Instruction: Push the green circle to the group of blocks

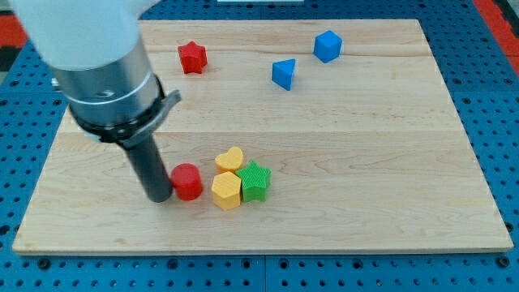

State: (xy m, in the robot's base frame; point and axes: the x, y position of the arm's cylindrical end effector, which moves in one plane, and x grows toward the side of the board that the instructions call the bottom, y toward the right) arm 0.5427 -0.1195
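No green circle shows in the camera view; the arm's wide body covers the board's upper left. My tip rests on the board just left of a red cylinder, close to it or touching it. To the right of the cylinder stands a tight group: a yellow heart, a yellow hexagon and a green star. The red cylinder stands just left of the yellow hexagon.
A red star lies near the view's top, left of centre. A blue triangle and a blue cube lie at the top right. The wooden board sits on a blue pegboard.
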